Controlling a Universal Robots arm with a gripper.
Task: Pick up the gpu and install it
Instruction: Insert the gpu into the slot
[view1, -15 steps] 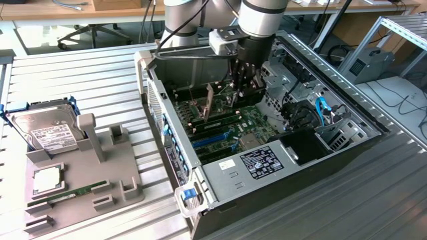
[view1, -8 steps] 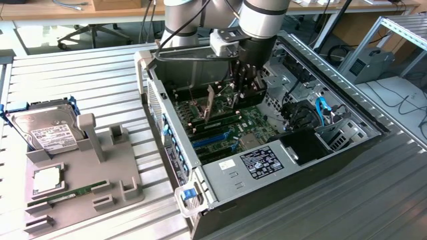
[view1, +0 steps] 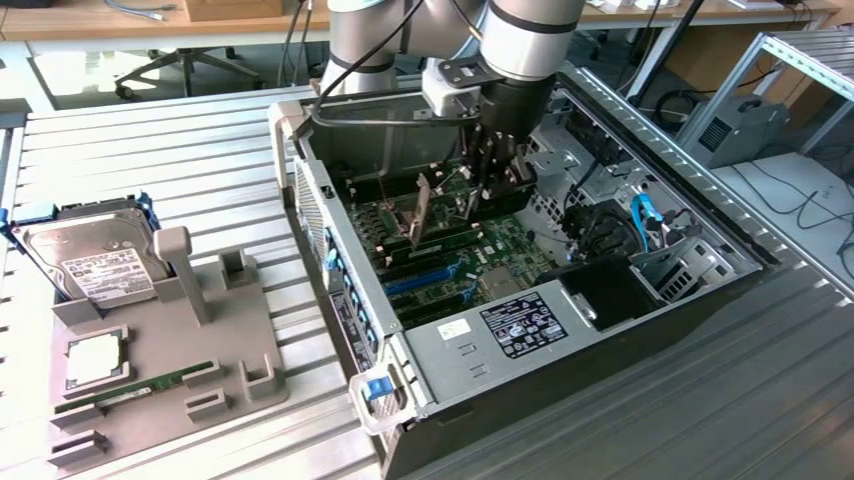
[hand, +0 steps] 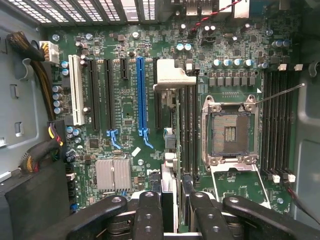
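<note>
exterior: high, looking down on table (view1: 160, 170) and open case (view1: 467, 345) | wrist: close over motherboard (hand: 125, 105) (seen in both)

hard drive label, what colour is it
White with dark print; the hard drive label shows best in the exterior view.

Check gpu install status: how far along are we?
Done: the gpu is picked up and sits inside the open case. In hand: the gripper is shut on it, holding it on edge over the motherboard, beside the blue slot. Left: seating and release. The card looks unseated, though contact with a slot can't be confirmed here.
</note>
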